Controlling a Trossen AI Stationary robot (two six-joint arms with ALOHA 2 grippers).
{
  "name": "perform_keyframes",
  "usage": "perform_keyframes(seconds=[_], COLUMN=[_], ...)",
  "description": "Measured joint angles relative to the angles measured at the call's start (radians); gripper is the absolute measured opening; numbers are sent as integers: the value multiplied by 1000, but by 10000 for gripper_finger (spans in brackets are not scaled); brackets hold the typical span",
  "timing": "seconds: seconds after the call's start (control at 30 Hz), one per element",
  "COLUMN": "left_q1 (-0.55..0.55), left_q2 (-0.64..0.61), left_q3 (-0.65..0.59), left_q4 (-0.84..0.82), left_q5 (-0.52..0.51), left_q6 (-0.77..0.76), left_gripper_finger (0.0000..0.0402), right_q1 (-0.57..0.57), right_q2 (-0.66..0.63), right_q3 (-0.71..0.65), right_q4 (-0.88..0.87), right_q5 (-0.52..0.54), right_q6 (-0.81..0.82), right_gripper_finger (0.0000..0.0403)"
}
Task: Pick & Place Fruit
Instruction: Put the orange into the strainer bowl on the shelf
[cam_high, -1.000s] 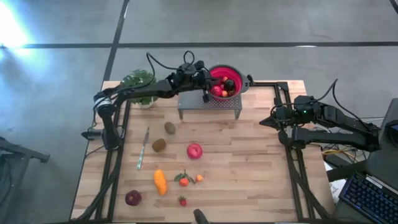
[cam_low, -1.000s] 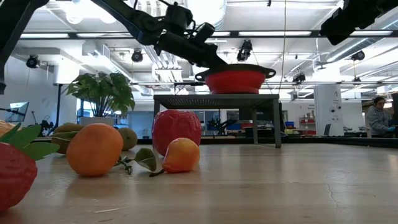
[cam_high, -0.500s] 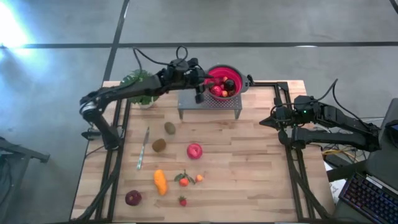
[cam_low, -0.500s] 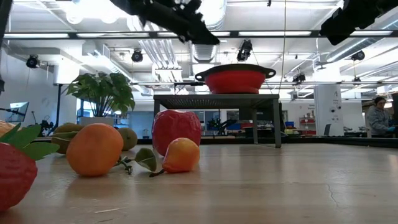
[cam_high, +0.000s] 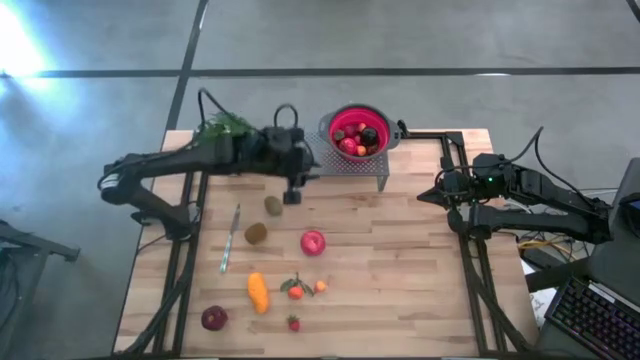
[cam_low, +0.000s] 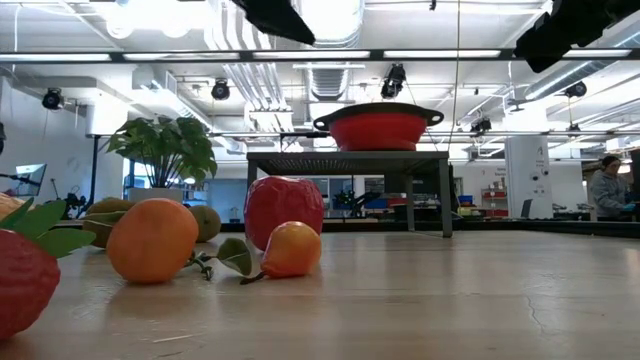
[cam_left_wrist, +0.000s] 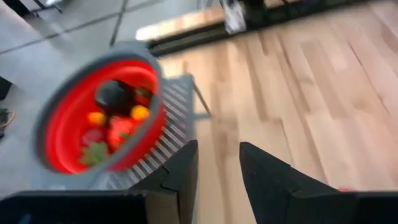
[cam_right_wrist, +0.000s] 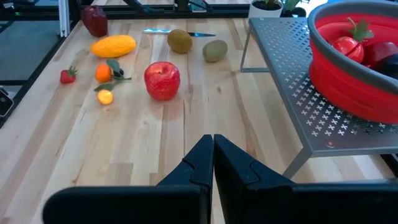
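Wooden table (cam_high: 400, 260), kiwi (cam_high: 272, 205) beside left claw (cam_high: 291, 196)

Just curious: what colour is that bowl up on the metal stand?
Red inside, grey rim; the bowl shows best in the left wrist view.

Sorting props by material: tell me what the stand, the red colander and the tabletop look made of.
Stand: grey sheet metal by the look, matte, punched with rows of small holes. Red colander: probably plastic or silicone, smooth with a grey rim. Tabletop: pale wood strips, grain and joints visible.
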Motion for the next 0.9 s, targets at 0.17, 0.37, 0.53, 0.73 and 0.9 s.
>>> perform_keyframes(seconds=[0.17, 0.37, 0.53, 0.73, 0.9], left_q1=[-177, -373, -485, -593, -662], left_q2=[-25, -23, -24, -24, -23], left_q3=[-24, -84, -169, -267, -338], left_q4=[-106, -180, -198, -193, -137], left_q5=[-171, -296, -303, -302, -302], left_q6=[-66, -204, -353, -470, -585], left_gripper_finger=[108, 99, 100, 97, 97], right_q1=[0, 0, 0, 0, 0], right_q2=[0, 0, 0, 0, 0], right_q3=[0, 0, 0, 0, 0], right_q4=[0, 0, 0, 0, 0], right_q5=[0, 0, 0, 0, 0], right_q6=[-2, 0, 0, -2, 0], right_gripper_finger=[8, 8, 8, 8, 8])
